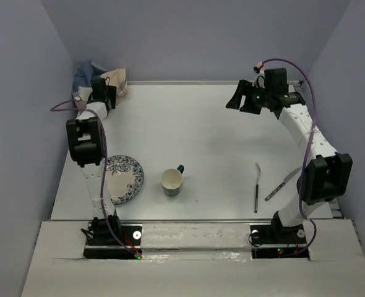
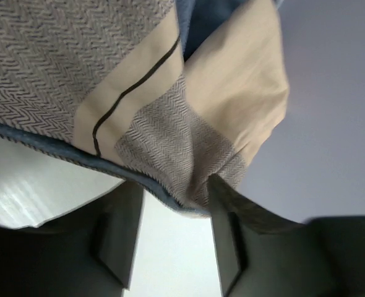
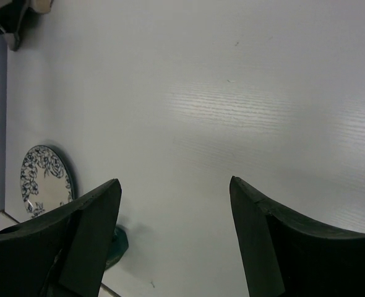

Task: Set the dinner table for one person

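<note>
The dinner table (image 1: 195,130) is a plain white-grey top. A blue-and-beige striped cloth mat (image 1: 99,75) lies crumpled in its far left corner. My left gripper (image 1: 103,94) is at the mat. In the left wrist view the mat (image 2: 127,80) fills the upper frame, and its hem lies across the tips of my left gripper (image 2: 175,185), whose jaws stand apart. My right gripper (image 1: 243,99) is open and empty above the table's far right part, and it also shows in the right wrist view (image 3: 174,182).
A blue-patterned plate (image 1: 124,179) lies near left, also in the right wrist view (image 3: 46,179). A cream cup with a green handle (image 1: 171,181) stands beside it. A fork (image 1: 256,185) and a knife (image 1: 281,184) lie near right. Walls enclose the table.
</note>
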Robot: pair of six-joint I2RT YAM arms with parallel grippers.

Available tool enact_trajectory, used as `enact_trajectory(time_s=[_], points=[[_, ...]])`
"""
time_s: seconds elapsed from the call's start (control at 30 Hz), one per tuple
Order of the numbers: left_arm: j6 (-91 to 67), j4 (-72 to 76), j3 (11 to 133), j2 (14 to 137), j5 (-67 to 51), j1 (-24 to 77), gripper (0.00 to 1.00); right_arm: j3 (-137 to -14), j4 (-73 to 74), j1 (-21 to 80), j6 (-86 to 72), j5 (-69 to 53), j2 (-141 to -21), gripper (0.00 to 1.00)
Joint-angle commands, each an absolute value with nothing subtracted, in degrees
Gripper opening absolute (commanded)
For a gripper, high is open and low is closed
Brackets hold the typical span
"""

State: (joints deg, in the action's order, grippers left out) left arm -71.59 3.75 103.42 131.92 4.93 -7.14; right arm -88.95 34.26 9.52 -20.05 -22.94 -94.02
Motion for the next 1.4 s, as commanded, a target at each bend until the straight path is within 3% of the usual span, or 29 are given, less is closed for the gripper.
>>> enact_trajectory(time_s=[0.0, 0.03, 0.13, 0.33, 0.7, 0.97, 1.07, 1.1, 1.27, 1.37], points=[[-74.0, 10.1, 91.4, 124.9, 2.2, -7.5, 0.71, -90.9, 33.2, 10.1, -18.9, -23.2, -92.4, 0.77], [-74.2, 11.3, 89.3, 124.0, 1.7, -7.7, 0.83, -90.5, 33.1, 10.1, -19.0, -23.3, -92.1, 0.77], [-73.7, 12.7, 81.8, 120.3, 2.4, -9.0, 0.94, -89.1, 33.0, 10.1, -18.8, -23.4, -91.2, 0.77], [-76.5, 17.7, 76.5, 119.0, 1.7, -12.2, 0.98, -87.5, 32.9, 10.1, -18.5, -23.4, -89.4, 0.77], [-76.2, 11.1, 89.9, 128.6, 2.2, -13.4, 0.97, -85.3, 33.0, 10.1, -19.7, -22.9, -88.2, 0.76], [-76.5, 7.2, 95.5, 132.0, 3.6, -11.9, 0.77, -87.7, 33.0, 10.1, -20.2, -22.1, -89.0, 0.75], [-76.4, 6.9, 96.2, 132.3, 4.4, -11.8, 0.25, -88.3, 33.0, 10.1, -20.3, -22.1, -89.2, 0.75], [-76.2, 6.9, 96.6, 132.3, 4.5, -11.9, 0.02, -88.5, 33.0, 10.1, -20.3, -22.1, -89.2, 0.75], [-69.5, 6.9, 102.0, 130.6, 2.7, -10.7, 0.00, -88.6, 32.7, 10.1, -20.2, -22.7, -89.5, 0.75], [-65.0, 7.4, 105.5, 127.8, -1.8, -7.4, 0.00, -88.8, 30.9, 10.1, -20.9, -24.7, -90.5, 0.83]])
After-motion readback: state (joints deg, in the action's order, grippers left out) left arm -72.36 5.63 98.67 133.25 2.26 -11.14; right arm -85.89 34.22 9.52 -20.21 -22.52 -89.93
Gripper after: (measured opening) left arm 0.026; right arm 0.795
